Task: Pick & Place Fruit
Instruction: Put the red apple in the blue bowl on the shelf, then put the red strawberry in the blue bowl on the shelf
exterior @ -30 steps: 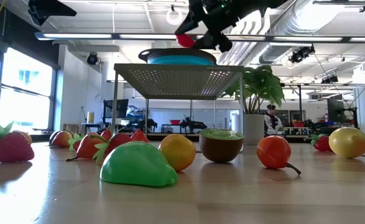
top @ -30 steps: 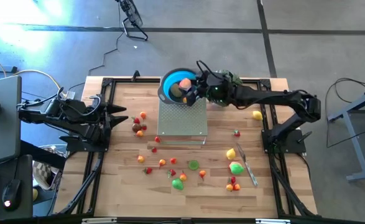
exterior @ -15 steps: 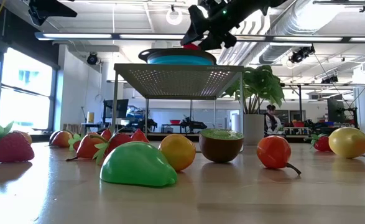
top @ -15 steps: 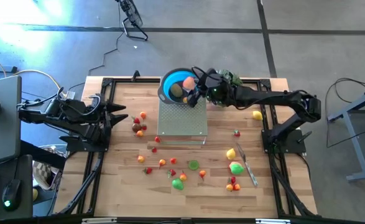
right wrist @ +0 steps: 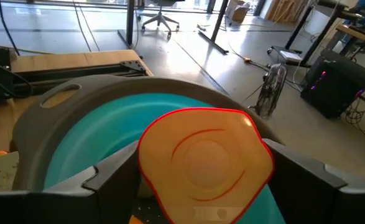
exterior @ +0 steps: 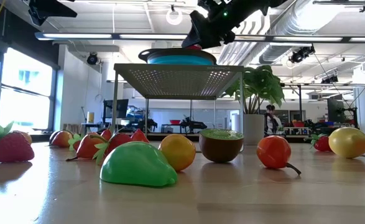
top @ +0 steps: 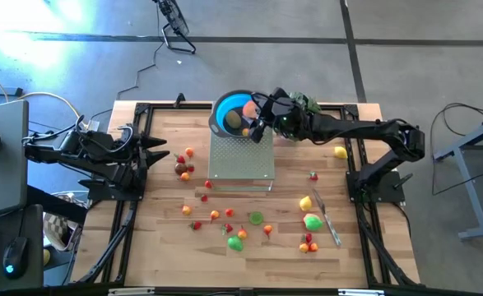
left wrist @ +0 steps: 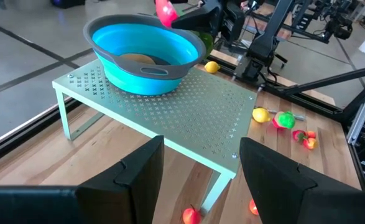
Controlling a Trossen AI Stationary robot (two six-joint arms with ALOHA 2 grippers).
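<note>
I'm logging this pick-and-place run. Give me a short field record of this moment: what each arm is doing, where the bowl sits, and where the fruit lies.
right gripper: over the blue collapsible bowl, jaws around a red-edged, orange-faced toy fruit slice
left gripper: waiting at the table's left edge, jaws apart, nothing between them
bowl position: on the pale green perforated metal shelf
bowl contents: a brown toy fruit and a small orange one
loose fruit: small toy fruits scattered on the wooden table
</note>
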